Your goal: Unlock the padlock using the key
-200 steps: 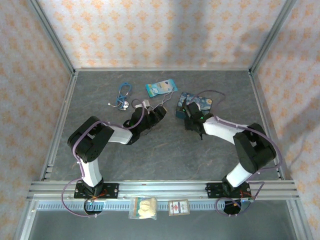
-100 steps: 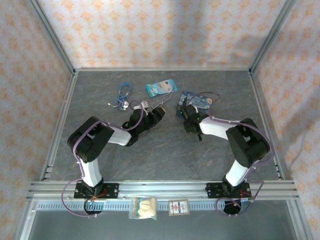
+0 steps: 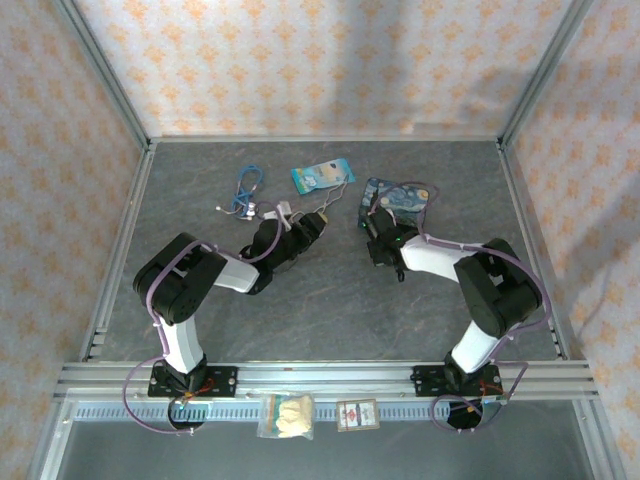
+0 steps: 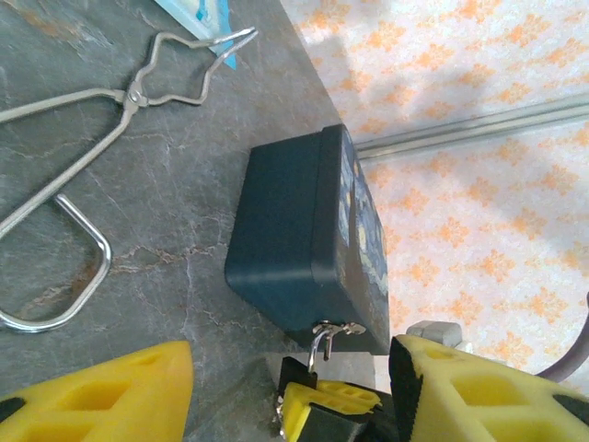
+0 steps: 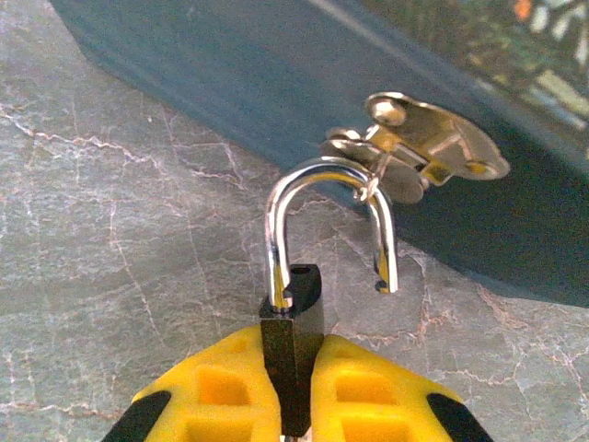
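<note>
Right wrist view: the right gripper (image 5: 293, 373) is clamped on the padlock (image 5: 301, 287), its two yellow fingers pressed against the flat sides of the dark body, which stands edge-on between them. The shackle (image 5: 317, 175) is open. One leg sits in the body and the other ends free in the air beside it. The curved top of the shackle passes through the metal latch (image 5: 428, 152) on the side of a dark blue tin (image 5: 230, 64), so the padlock hangs from the tin just above the grey table (image 5: 110, 230).

In the left wrist view, the left gripper (image 4: 290, 373) is open, its yellow fingers wide apart with nothing between them in its grasp. Beyond them the tin lies flat on the table, with the shackle hooked at its lower corner and a yellow finger of the other arm just beneath. Silver forceps (image 4: 87, 110) lie flat on the table to the left of the tin, well apart from it, with the corner of a blue packet (image 4: 207, 14) by their jaw tips.

In the top view, both arms reach toward the middle of the table, the right one touching the tin's near side and the left one close by. A blue stethoscope (image 3: 245, 190) lies farther left.
</note>
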Available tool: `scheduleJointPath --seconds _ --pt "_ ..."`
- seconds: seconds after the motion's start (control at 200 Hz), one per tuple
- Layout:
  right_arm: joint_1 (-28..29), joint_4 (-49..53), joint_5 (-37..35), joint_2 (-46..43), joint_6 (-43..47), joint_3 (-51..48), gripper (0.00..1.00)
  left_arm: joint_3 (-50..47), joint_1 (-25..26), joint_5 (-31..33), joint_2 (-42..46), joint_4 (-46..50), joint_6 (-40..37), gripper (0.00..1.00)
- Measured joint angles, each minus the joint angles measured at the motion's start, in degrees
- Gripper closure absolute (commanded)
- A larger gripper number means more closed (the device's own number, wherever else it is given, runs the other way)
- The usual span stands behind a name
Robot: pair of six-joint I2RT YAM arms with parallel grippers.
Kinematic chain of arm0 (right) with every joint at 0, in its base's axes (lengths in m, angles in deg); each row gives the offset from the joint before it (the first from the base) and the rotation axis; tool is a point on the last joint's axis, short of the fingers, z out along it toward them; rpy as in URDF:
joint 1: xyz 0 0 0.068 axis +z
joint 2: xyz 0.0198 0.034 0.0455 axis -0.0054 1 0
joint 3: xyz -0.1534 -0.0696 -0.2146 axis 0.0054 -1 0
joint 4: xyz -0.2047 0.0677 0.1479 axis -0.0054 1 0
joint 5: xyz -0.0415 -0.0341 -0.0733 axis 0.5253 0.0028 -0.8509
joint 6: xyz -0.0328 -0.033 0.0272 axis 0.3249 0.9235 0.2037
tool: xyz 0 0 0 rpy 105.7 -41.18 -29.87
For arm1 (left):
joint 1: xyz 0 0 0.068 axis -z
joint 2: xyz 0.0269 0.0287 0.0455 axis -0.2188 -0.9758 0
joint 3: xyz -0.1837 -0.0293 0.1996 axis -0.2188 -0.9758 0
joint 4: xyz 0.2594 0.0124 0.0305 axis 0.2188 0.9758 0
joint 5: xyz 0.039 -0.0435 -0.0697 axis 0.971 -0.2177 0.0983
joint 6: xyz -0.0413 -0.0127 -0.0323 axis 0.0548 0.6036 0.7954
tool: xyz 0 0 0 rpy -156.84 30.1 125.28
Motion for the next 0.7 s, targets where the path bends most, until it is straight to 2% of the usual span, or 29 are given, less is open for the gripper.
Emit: scheduleJointPath --seconds 0.215,0.5,0.701 --pt "-1.6 1.6 5.5 0.0 5.0 1.7 1.0 -1.6 -1.5 -2.9 0.0 -5.4 2.5 0.44" --pt "-5.0 1.4 13.1 -0.8 21.2 1.2 1.0 -1.6 -1.5 -7.4 -3.0 -12.7 5.6 0.45" --pt "-6.4 1.4 16.1 -0.7 29.2 1.9 1.0 -2.0 -1.5 -8.6 -3.3 -15.1 6.8 0.45"
